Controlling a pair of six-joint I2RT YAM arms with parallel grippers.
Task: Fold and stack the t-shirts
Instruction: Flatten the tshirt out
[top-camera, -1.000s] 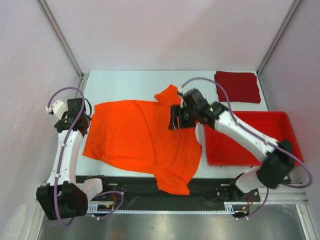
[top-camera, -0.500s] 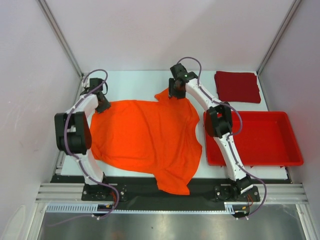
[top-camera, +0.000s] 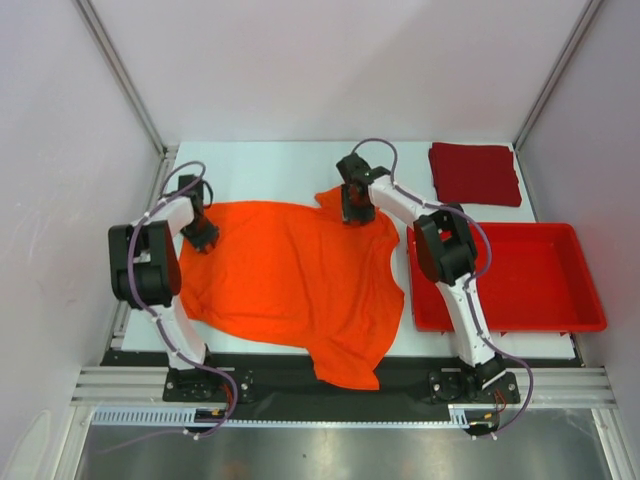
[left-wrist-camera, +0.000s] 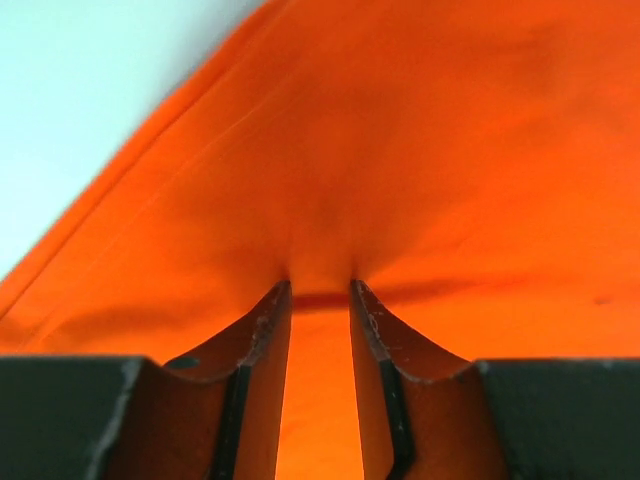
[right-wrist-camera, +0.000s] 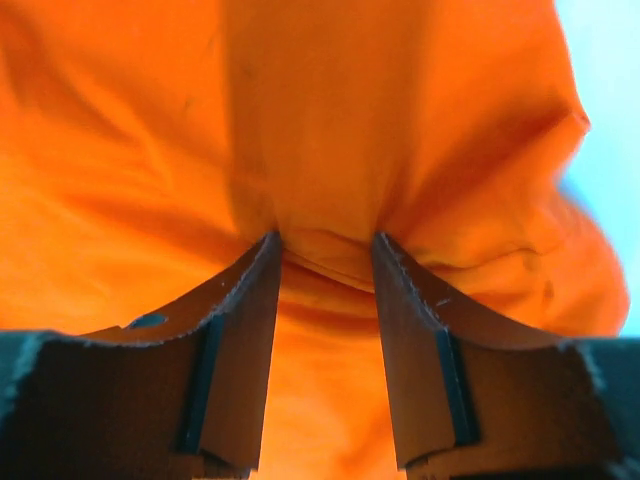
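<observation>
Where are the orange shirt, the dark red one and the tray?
bright orange cloth t-shirt (top-camera: 290, 270): top view, its middle.
folded dark red cloth t-shirt (top-camera: 475, 172): top view, its centre.
rigid red plastic tray (top-camera: 540, 280): top view, bare floor.

Right of spread shirt (top-camera: 290, 280) lies tray (top-camera: 530, 285), folded shirt (top-camera: 475, 173) behind.

Legible text, labels, brands, numbers, signs: none in any view. Orange t-shirt (top-camera: 290, 280), folded dark red t-shirt (top-camera: 475, 172) and red tray (top-camera: 540, 285) are all plain.
</observation>
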